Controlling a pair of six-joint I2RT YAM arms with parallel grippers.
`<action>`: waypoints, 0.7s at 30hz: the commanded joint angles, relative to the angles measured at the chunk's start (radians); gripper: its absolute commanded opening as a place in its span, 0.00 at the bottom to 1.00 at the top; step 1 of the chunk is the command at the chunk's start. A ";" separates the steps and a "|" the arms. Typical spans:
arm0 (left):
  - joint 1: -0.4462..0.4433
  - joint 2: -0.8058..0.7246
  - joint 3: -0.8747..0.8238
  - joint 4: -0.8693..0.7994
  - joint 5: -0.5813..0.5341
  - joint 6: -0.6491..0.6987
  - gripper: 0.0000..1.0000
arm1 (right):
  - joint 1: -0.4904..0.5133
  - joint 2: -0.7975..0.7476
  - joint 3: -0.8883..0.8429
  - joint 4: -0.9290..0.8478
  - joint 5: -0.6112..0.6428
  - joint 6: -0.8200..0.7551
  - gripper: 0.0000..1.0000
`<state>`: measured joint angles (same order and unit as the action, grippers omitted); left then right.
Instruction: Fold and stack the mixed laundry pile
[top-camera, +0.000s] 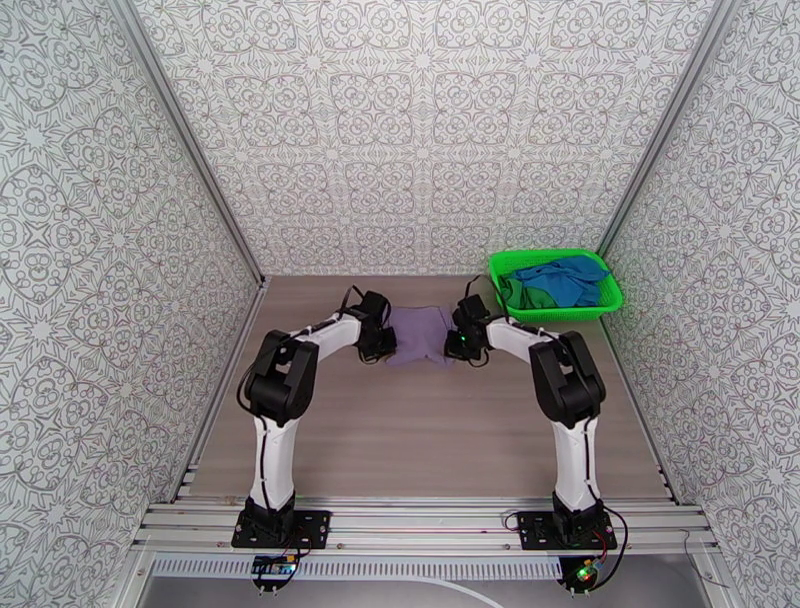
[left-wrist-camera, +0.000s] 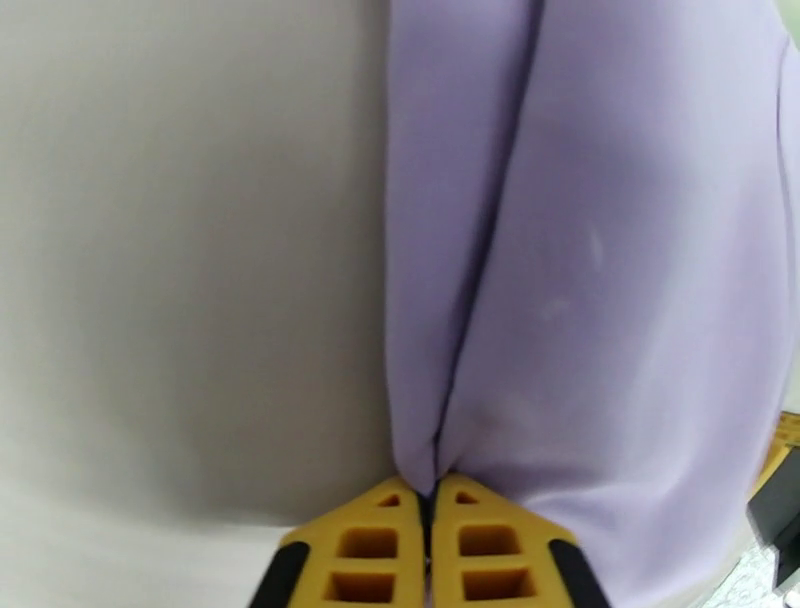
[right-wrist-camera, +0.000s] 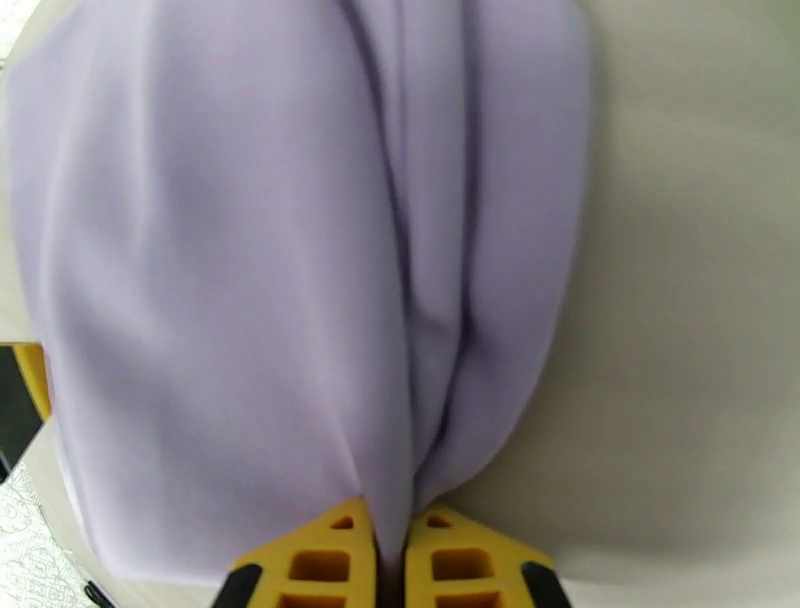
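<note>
The lavender-grey garment (top-camera: 420, 334) lies spread at the far middle of the table, held between both arms. My left gripper (top-camera: 386, 346) is shut on its left edge; in the left wrist view the yellow fingertips (left-wrist-camera: 400, 510) pinch a fold of the cloth (left-wrist-camera: 600, 280). My right gripper (top-camera: 457, 346) is shut on its right edge, and the cloth (right-wrist-camera: 250, 270) runs into the closed yellow fingertips (right-wrist-camera: 340, 535). The bright blue garment (top-camera: 570, 277) and the dark green one (top-camera: 532, 297) lie in the basket at the far right.
The bright green mesh basket (top-camera: 556, 314) stands at the far right corner against the patterned wall. Patterned walls close in the table on three sides. Bare tabletop (top-camera: 420, 440) stretches between the garment and the arm bases.
</note>
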<state>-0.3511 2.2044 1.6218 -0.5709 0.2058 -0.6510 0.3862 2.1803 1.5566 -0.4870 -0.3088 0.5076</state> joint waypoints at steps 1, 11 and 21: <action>0.053 0.154 0.087 -0.040 -0.044 0.043 0.03 | 0.017 0.131 0.087 0.012 0.016 0.024 0.01; 0.122 0.399 0.585 -0.324 -0.131 0.177 0.03 | 0.014 0.322 0.448 -0.129 0.127 0.029 0.00; 0.144 0.502 0.741 -0.397 -0.114 0.200 0.06 | -0.020 0.432 0.677 -0.240 0.209 0.007 0.00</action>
<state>-0.2279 2.6202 2.3734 -0.8696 0.1520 -0.4763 0.3912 2.5454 2.1895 -0.6483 -0.1936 0.5266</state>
